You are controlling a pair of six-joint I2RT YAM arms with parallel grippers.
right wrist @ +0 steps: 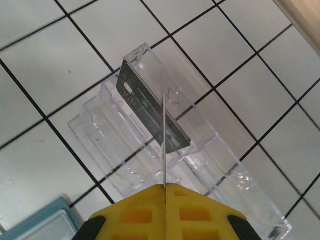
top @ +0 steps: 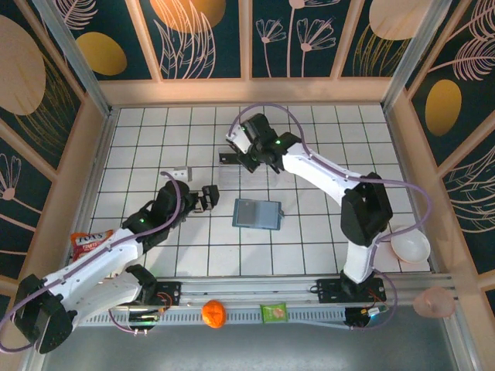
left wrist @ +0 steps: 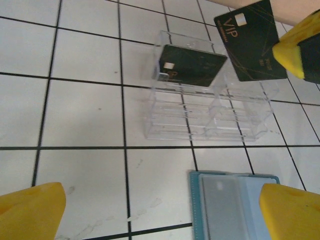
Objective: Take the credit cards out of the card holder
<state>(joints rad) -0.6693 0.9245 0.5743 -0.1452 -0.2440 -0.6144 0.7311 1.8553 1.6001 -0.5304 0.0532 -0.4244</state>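
The teal card holder lies open on the tiles, its greyish inner panel facing up. Just left of it my left gripper stands open, its yellow fingers wide apart over bare tile at the holder's edge. One black credit card stands tilted in a slot of the clear plastic tray. A second black credit card, marked VIP, hangs above the tray. My right gripper is shut on it, so the card appears edge-on in the right wrist view.
The clear tray sits one tile beyond the card holder. The small white block to the left is the camera mount on my left arm. A snack packet, an orange ball, a green packet and a white bowl sit near the front. Walls enclose the table.
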